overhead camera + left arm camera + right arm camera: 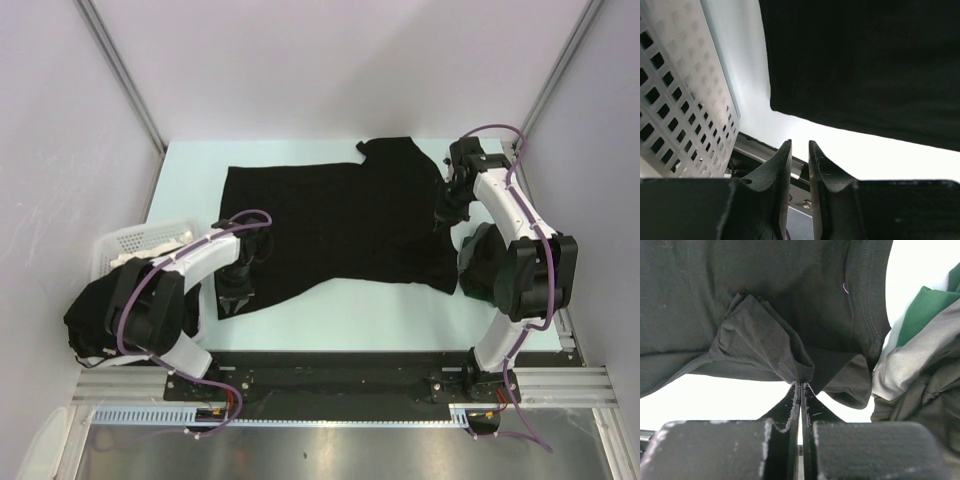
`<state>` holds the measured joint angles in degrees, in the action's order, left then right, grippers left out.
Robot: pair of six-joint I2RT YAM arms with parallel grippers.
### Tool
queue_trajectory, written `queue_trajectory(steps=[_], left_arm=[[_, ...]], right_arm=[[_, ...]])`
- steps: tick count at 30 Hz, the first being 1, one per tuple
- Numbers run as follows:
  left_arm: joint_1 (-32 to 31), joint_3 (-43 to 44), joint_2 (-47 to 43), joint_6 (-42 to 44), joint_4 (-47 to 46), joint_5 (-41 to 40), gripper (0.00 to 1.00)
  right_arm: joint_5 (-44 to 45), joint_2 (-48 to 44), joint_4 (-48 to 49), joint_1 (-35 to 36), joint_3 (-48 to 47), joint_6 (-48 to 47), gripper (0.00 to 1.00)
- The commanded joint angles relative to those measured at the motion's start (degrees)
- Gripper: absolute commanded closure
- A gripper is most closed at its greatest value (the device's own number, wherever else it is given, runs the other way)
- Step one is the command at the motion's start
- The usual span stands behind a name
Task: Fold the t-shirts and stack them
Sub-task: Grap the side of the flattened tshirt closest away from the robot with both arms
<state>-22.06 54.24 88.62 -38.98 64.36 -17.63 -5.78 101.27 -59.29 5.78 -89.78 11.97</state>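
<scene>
Closest to the lens, the fingers (790, 412) of the right gripper (801, 386) are pressed together on a small peak of black cloth. It rises like a little tent from the spread t-shirt (340, 225). This shirt lies open in the middle of the pale surface (400, 305), and I take it as my reference. The pinch is at its right edge, beside a stitched band; whether that is sleeve or collar I cannot tell.

At the shirt's near-left corner the left gripper (799, 150) hangs low. Its fingers are only a narrow slit apart with nothing between them, and the hem corner lies just beyond the tips, not touched. Left of the shirt stands a white slotted basket (140, 240), and in the near part of the basket lies a dark heap (88, 318), probably more shirts. Just beside the shirt's right edge is a bundle of green and grey cloth (920, 335).

I judge the shirt to be light, very soft and without any stiffness, so it should follow the fingers and sag wherever it is not supported. It does not look slippery or fragile, but it may drag on the surface and wrinkle. The best holds seem to be the stitched hem corners and the shoulder seams, where the cloth is doubled. Two holds well apart should keep the edge taut, while a pinch in the middle would only bunch it.
</scene>
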Motion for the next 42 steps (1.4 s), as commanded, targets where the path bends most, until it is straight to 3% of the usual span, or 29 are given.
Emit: queue_trajectory(steps=[1,9,21,29,35,42], left_arm=[[-1.75,1.22,1.64,0.92,0.77,-4.17,0.74],[-2.63,0.78,2.87,2.33,-0.81,-6.28,0.70],[-3.77,-1.06,2.79,1.89,-4.06,-1.62,0.60],[-4.30,-6.60,-8.10,-5.57,-9.60,-0.65,0.57],[-4.74,-7.21,-14.34,-9.88,-6.18,-5.13,0.57],[-5.27,-8.79,-13.92,-15.33,-2.05,-7.77,0.58]], right_arm=[[-1.69,0.33,0.84,0.11,-0.22,0.16,1.00],[-2.66,-0.38,1.19,-0.33,1.01,0.16,1.00],[-3.45,-1.25,1.45,-0.68,1.62,0.16,1.00],[-4.06,-1.52,1.28,-0.68,1.62,0.25,1.00],[-5.03,-0.99,1.37,-0.33,1.54,0.42,1.00],[-5.56,-1.08,1.37,-0.16,1.62,0.43,1.00]])
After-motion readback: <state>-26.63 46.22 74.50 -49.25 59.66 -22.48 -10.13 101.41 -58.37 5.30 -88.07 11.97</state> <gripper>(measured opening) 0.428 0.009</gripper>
